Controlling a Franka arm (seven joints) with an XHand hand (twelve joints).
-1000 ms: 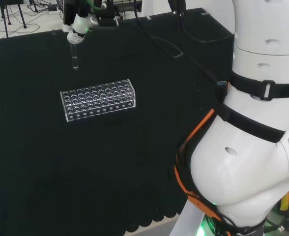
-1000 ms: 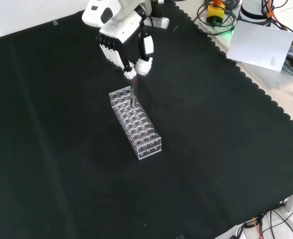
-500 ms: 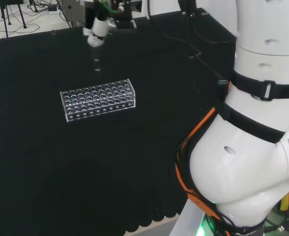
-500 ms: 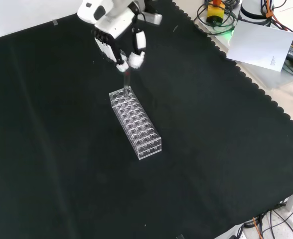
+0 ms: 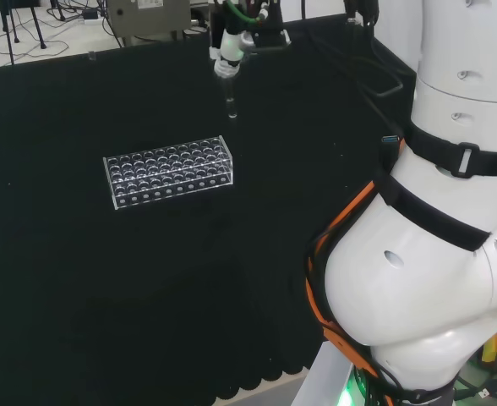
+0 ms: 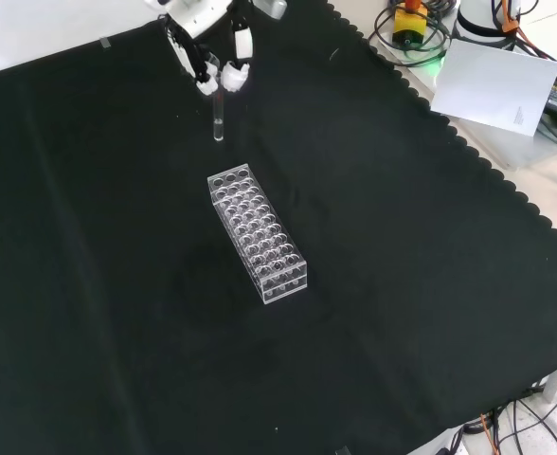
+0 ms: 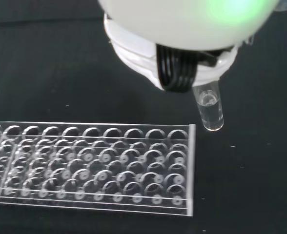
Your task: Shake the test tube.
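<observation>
**The hand holds the test tube up in the air**

The hand pinches the top of a clear test tube between its fingertips. The tube hangs straight down from the hand. Its round bottom end is in the air and does not touch the black cloth of the desk.

In the front view the hand comes in at the top, and the tube hangs above the cloth, a bit past the far end of the clear rack. The tube and the rack are apart. The rack lies on the cloth near the middle of the view, with many round holes in rows.

In the head view the hand is near the top, and the tube hangs below it. Here the tube is up and to the right of the rack, close to the rack's right end. The big white shapes on the right are the arm's own links.

In the wrist view the tube pokes out from under the blurred white hand. It is see-through, and I cannot tell if anything is inside it. The rack lies just beside it on the cloth, not touching it. No tubes can be seen standing in the holes.
</observation>
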